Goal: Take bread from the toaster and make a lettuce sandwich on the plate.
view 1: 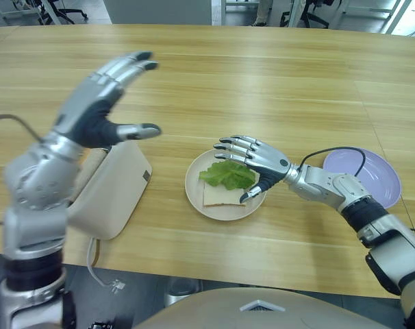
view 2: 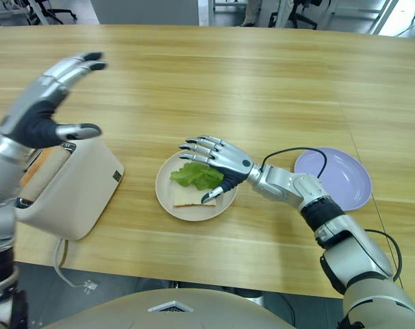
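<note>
Left hand [view 1: 101, 103]: raised above the toaster, fingers spread and straight, thumb out to the side, nothing gripped.
Right hand [view 1: 259, 161]: palm down over the right side of the plate, fingers extended and fanned just above the lettuce, thumb tip pointing down near the bread's right edge; nothing gripped; contact with the food not discernible.
Beige box-shaped toaster [view 1: 115, 188]: near the front-left table edge, just left of the plate, apart from it.
Browned bread slice in the toaster slot [view 2: 46, 173]: seated in the top, below the left hand.
Round beige plate [view 1: 224, 212]: between the toaster and the purple plate.
Pale bread slice [view 1: 218, 197]: flat on the beige plate.
Green lettuce leaf [view 1: 224, 175]: on top of the pale slice, no bread over it.
Round lilac plate [view 1: 379, 181]: right of the beige plate, behind the right forearm.
Light wooden table [view 1: 262, 82]: under everything.
Toaster cord [view 1: 94, 264]: hanging over the front edge.
</note>
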